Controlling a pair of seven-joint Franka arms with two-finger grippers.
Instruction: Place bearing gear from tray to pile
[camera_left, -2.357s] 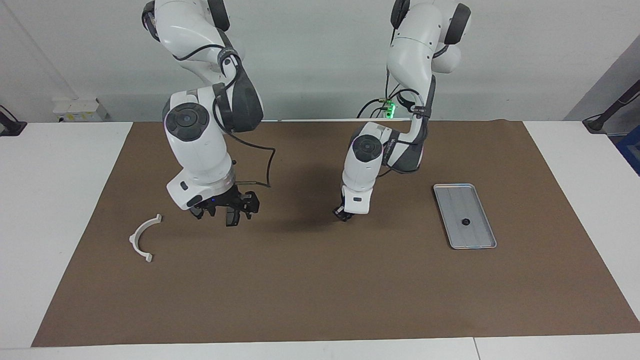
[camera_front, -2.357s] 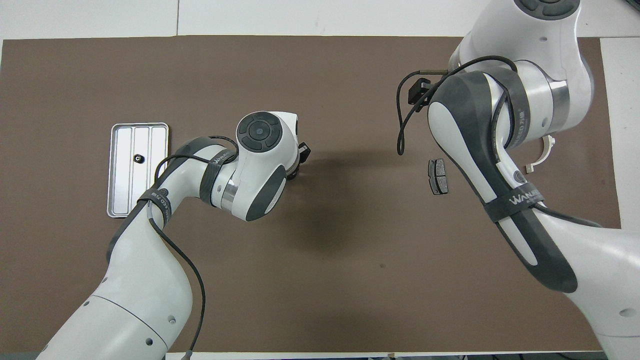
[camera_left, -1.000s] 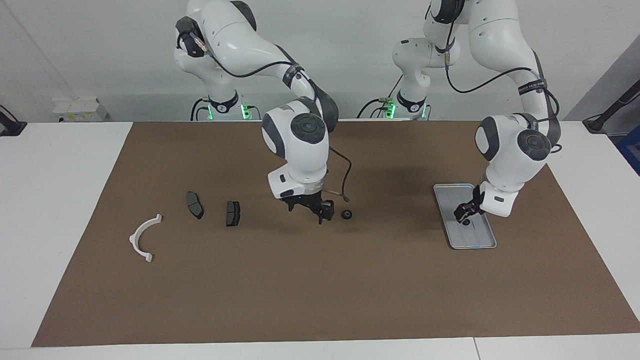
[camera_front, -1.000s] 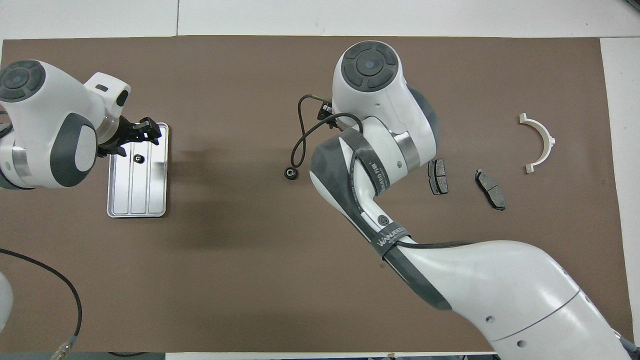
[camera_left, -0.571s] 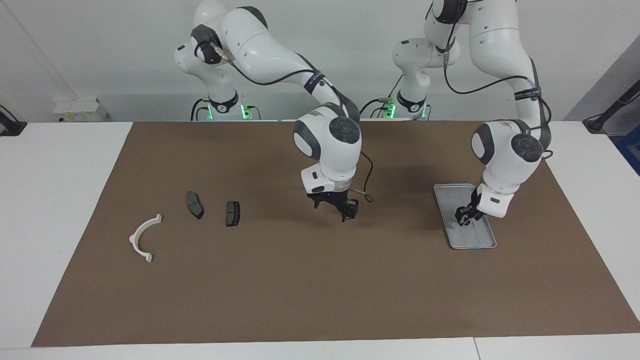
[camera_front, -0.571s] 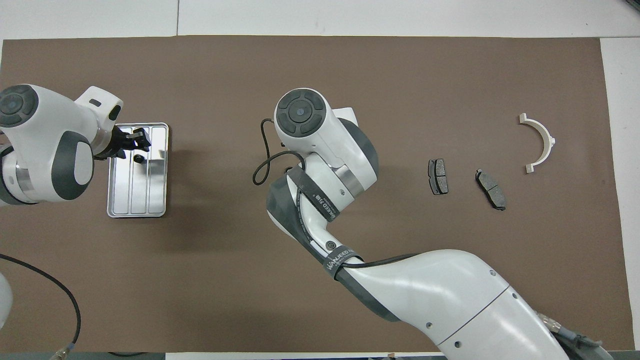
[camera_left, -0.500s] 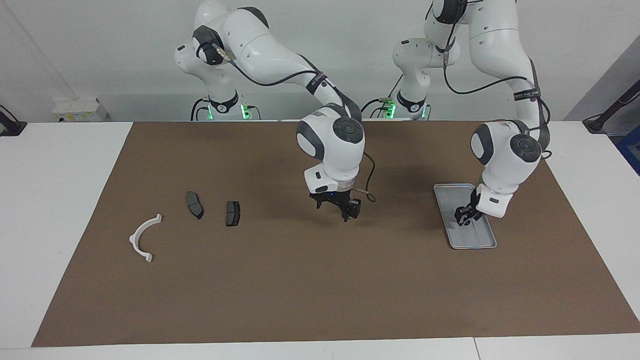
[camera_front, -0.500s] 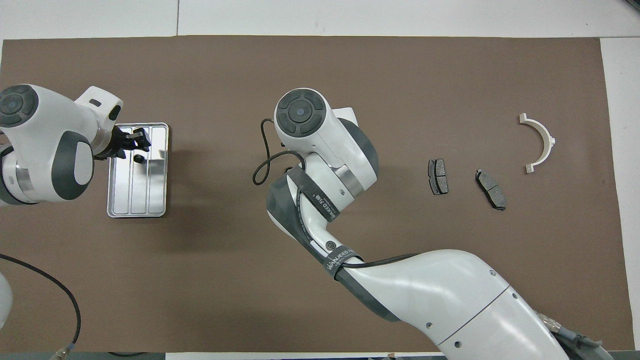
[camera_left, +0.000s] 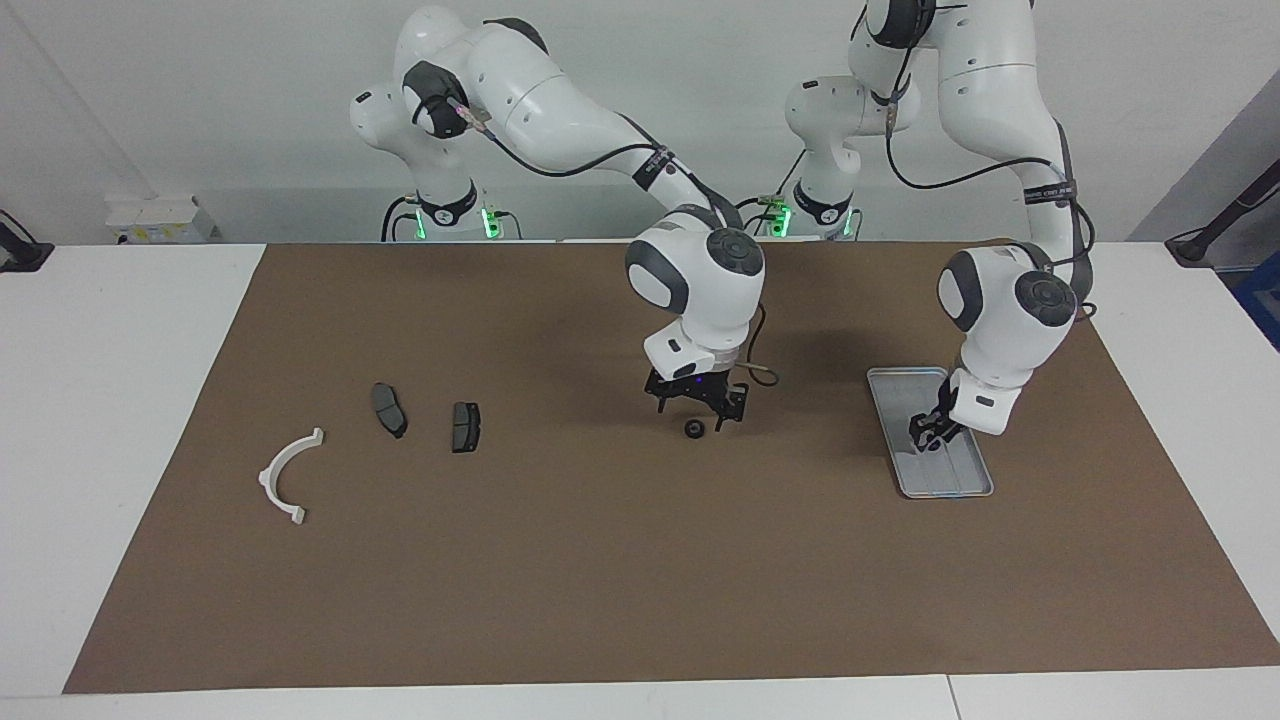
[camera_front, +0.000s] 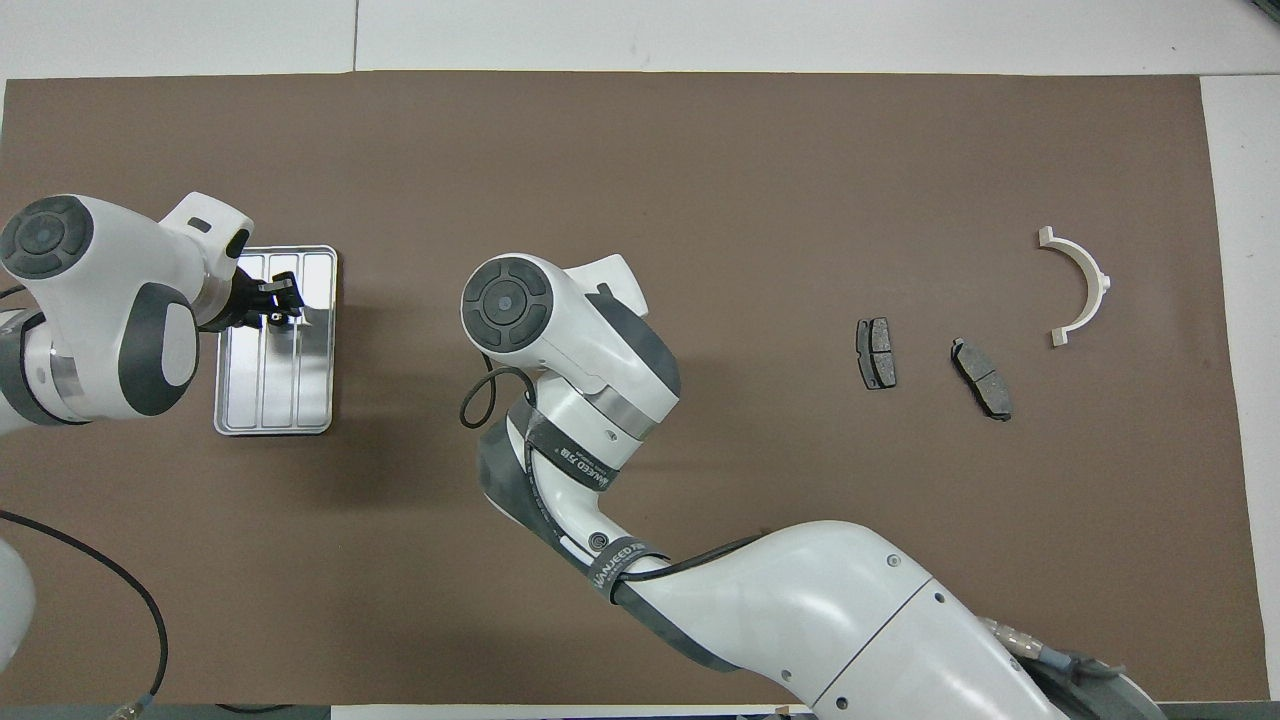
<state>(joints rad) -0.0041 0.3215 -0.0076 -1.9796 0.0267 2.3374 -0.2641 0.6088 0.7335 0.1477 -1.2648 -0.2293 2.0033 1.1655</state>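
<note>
Brown mat (camera_left: 600, 600): covers the white counter almost edge to edge; everything lies on it.
Right gripper (camera_left: 699, 412): a second ago it hung over the mat's middle, on the pile's side of the loose gear. It has since crossed toward the left arm's end and now sits low over that gear, its claw spread wide and holding nothing.
Left gripper (camera_left: 925, 437): has moved across from over the mat and now hangs low in the tray. Whether it has hold of anything cannot be told.
Ridged silver metal tray (camera_left: 950, 482): near the counter edge at the left arm's end, unmoved. Its long axis runs from the robots' edge toward the counter's front edge.
White half-ring plastic bracket (camera_left: 268, 472): toward the right arm's end edge, unmoved.
Two dark grey brake pads (camera_left: 389, 410): beside the bracket, nearer the middle; with it they form the pile.
Small black bearing gear on the mat (camera_left: 692, 428): mid-counter, well apart from the pile. It lies flat with its bore pointing up; being round, it has no long axis.
Gear in the tray: hidden by the left gripper in the facing view; a dark spot at its tip in the overhead view may be it.
Meaning: the right gripper seems set to pick up the mid-counter gear for the pile while the left fetches another.
</note>
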